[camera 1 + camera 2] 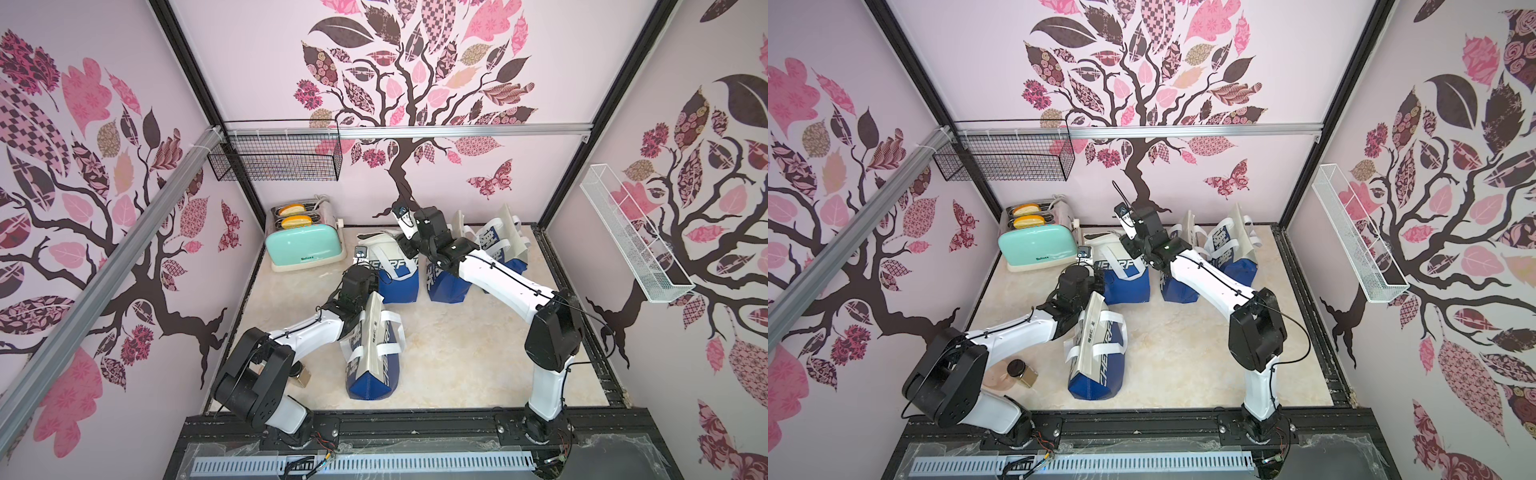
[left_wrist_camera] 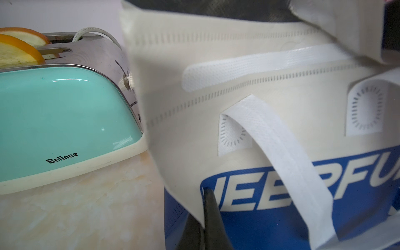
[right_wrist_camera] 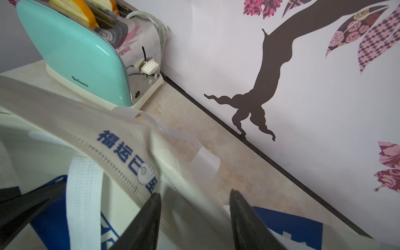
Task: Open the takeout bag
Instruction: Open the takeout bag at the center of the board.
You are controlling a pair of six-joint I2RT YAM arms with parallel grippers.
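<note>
The takeout bag [image 1: 394,275] stands upright at the far middle of the table [image 1: 457,357], just right of the mint-green toaster [image 1: 305,248], which sits in the far left corner with two orange-edged slices [image 1: 294,216] in its slots. The bag is cream above and blue below, with white lettering across the blue band and a white handle strap [image 2: 281,155] hanging down its near face. The left tool [image 2: 206,192] is at the bag's near left edge, its jaws pressed together on the lower corner of the cream panel where that meets the blue. The right tool [image 3: 194,201] hovers over the bag's top from the far right side, jaws standing partly apart with the cream top flap [image 3: 121,138], printed with blue characters, lying under and between them; whether a finger touches the flap I cannot tell. Three more bags of the same kind are on the table: a near bag [image 1: 372,361] leaning against the left arm, a middle bag [image 1: 446,287] just right of the takeout bag and partly behind the right arm, and a far right bag [image 1: 503,243] standing with its top spread. A dark-lidded jar [image 1: 1017,369] sits near the left arm's base
</note>
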